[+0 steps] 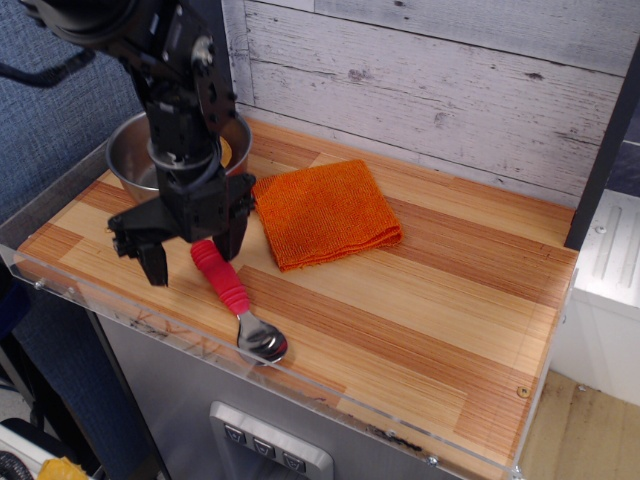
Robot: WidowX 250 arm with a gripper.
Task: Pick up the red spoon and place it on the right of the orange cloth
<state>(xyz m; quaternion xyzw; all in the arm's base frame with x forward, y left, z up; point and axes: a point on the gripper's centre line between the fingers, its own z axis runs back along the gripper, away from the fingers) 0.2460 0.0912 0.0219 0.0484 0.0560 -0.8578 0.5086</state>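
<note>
The red spoon point(232, 295) lies on the wooden table near the front edge, its ribbed red handle toward the back left and its metal bowl toward the front. The orange cloth point(323, 211) lies folded in the middle of the table, to the right of the spoon's handle. My black gripper point(193, 256) is open and hangs low at the handle's top end, one finger point(153, 262) to the left of it and the other just behind it. It holds nothing.
A steel bowl point(135, 150) with a tan-orange lump inside stands at the back left, partly hidden by my arm. A clear plastic rim point(300, 385) runs along the table's front edge. Bare wood point(450, 300) lies right of the cloth.
</note>
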